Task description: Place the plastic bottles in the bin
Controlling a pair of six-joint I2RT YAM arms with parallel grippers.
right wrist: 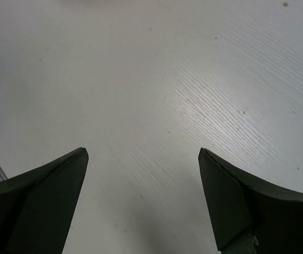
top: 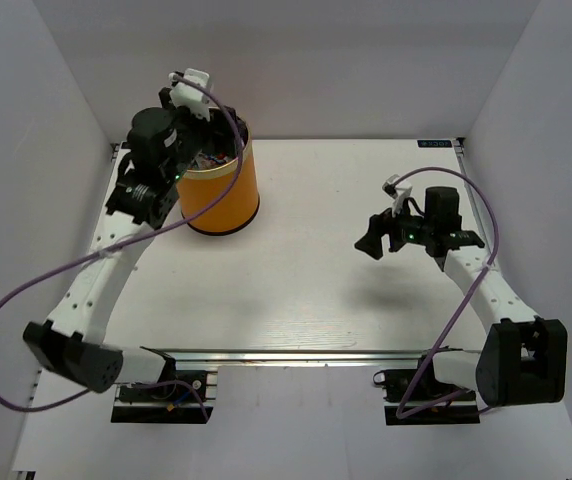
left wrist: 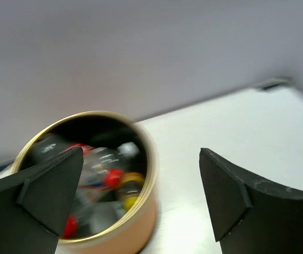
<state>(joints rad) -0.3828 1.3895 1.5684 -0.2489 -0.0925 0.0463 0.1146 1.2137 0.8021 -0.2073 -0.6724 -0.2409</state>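
The orange bin (top: 222, 190) with a pale gold rim stands at the table's far left. Several plastic bottles (left wrist: 106, 177) lie inside it, clear ones with red and yellow caps, blurred in the left wrist view. My left gripper (top: 188, 112) hangs above the bin's left rim, open and holding nothing; in its own view the bin (left wrist: 135, 233) sits below the left gripper (left wrist: 141, 196), toward its left finger. My right gripper (top: 370, 244) hovers over bare table right of centre, open and holding nothing. In the right wrist view only white table shows between the fingers of the right gripper (right wrist: 141, 201).
White walls enclose the table (top: 316, 290) on the left, back and right. A metal rail (top: 296, 355) runs along the near edge. Purple cables (top: 6, 300) loop off both arms.
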